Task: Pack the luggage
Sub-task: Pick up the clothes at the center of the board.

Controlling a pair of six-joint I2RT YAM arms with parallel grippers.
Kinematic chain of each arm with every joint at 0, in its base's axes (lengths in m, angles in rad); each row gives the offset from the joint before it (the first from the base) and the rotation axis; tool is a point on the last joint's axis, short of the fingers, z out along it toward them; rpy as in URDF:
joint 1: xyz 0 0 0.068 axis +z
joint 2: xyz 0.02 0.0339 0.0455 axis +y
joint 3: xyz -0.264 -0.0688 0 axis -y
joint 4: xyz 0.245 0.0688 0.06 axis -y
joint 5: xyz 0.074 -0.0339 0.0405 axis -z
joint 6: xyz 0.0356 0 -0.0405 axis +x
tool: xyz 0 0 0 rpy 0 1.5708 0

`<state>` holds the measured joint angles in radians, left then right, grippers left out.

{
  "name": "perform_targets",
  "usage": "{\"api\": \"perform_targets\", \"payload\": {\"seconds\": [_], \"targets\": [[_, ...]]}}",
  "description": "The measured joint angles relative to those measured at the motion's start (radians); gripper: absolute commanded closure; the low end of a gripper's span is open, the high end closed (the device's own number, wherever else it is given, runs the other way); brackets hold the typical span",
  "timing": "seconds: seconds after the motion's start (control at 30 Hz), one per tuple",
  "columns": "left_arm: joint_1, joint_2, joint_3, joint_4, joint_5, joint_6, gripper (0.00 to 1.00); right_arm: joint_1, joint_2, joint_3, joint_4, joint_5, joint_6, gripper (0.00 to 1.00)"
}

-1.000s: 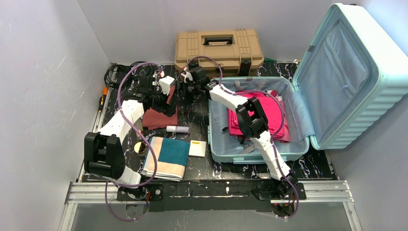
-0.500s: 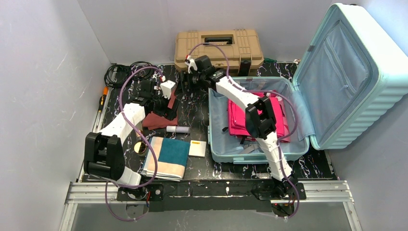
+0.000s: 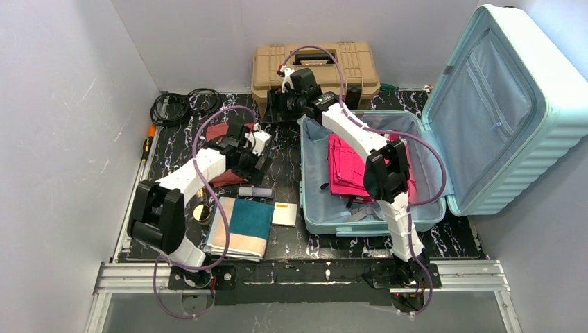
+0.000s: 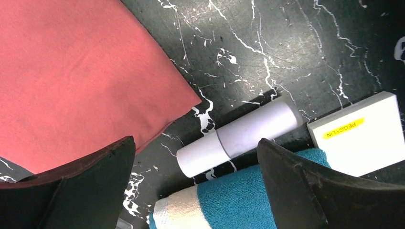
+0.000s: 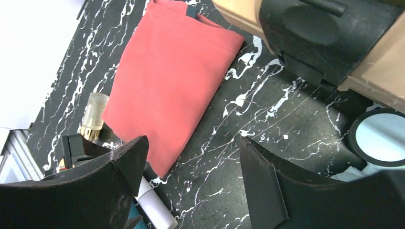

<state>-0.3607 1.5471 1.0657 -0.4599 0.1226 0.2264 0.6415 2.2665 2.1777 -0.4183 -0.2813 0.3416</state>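
The luggage (image 3: pixel 485 104) lies open on the right of the worktop (image 3: pixel 319 243), its lid propped up to the right. A folded pink stack (image 3: pixel 347 166), perhaps several garments, sits in its base, and the tan toolbox (image 3: pixel 277 69) is just beyond its far left corner. The right gripper (image 5: pixel 191 143) hangs before that toolbox, jaws well apart and empty. The left gripper (image 4: pixel 193 148) hovers with jaws at full spread, holding nothing, over a white tube (image 4: pixel 239 136) between a red cloth (image 4: pixel 71 71) and a striped towel (image 3: pixel 239 225).

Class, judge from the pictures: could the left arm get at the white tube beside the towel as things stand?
Probably yes: the left gripper hangs open right above the white tube, and nothing lies on it.
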Motion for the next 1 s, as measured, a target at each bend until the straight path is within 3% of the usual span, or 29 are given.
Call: {"api": "perform_targets", "payload": {"seconds": [0.3, 0.63, 0.93, 1.0], "targets": [[-0.024, 0.108, 0.026, 0.011, -0.158, -0.027, 0.09, 0.000, 0.000, -0.002, -0.010, 0.029, -0.003, 0.21], [-0.071, 0.148, 0.058, 0.032, -0.198, -0.029, 0.28, -0.010, 0.000, -0.002, -0.018, 0.027, -0.001, 0.21], [-0.119, 0.220, 0.063, 0.056, -0.281, -0.010, 0.31, -0.020, 0.002, -0.002, -0.024, 0.014, 0.011, 0.21], [-0.119, 0.233, 0.063, 0.061, -0.302, -0.006, 0.37, -0.024, 0.006, -0.002, -0.024, 0.005, 0.020, 0.21]]}}
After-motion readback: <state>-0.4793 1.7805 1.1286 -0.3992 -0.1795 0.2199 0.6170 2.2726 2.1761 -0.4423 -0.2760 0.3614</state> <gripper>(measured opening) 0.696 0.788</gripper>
